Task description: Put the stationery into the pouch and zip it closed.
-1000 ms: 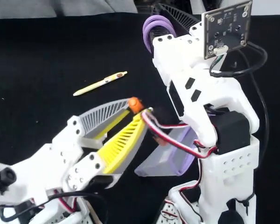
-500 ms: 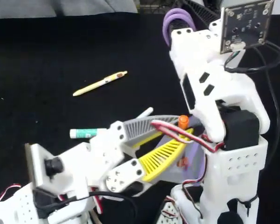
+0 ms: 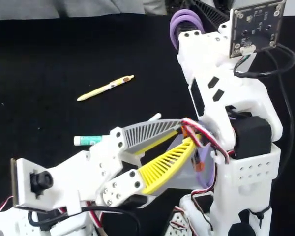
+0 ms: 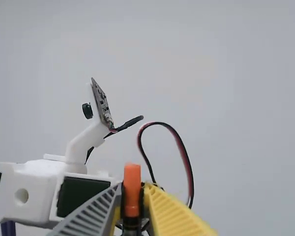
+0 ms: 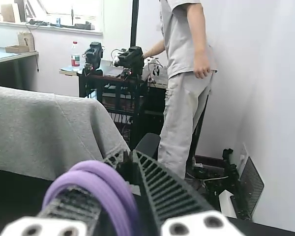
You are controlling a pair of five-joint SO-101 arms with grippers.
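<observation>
Step in hand, as judged: delivering one pen to the pouch.

1. Your left gripper [image 3: 186, 132] is clamped on an orange-tipped pen [image 4: 132, 189]. The orange end stands out past the fingertips and the black shaft lies back between the fingers.
2. The gripper tip sits over the pouch [image 3: 184, 173], which lies near and right, against the base of the right arm. The pouch mouth is hidden by the yellow finger, so whether the tip is lined up with the opening cannot be confirmed.
3. The right arm's red and white cable [image 3: 202, 140] crosses just beside the gripper tip. Keep the fingers and the pen off it.
4. Lower the orange end well inside the mouth before you release, and open only a little, so the pen slides in rather than tipping over the edge.
5. The right gripper [image 5: 128, 160] is raised at the far right, fingers meeting at the tips with nothing between them. It is not steadying the pouch; expect the fabric to shift under contact.
6. Outstanding on the table [image 3: 49, 59]: a yellow pen [image 3: 105, 87] far left and a green-banded stick [image 3: 88, 140] nearer. Zipping is not yet due.
</observation>
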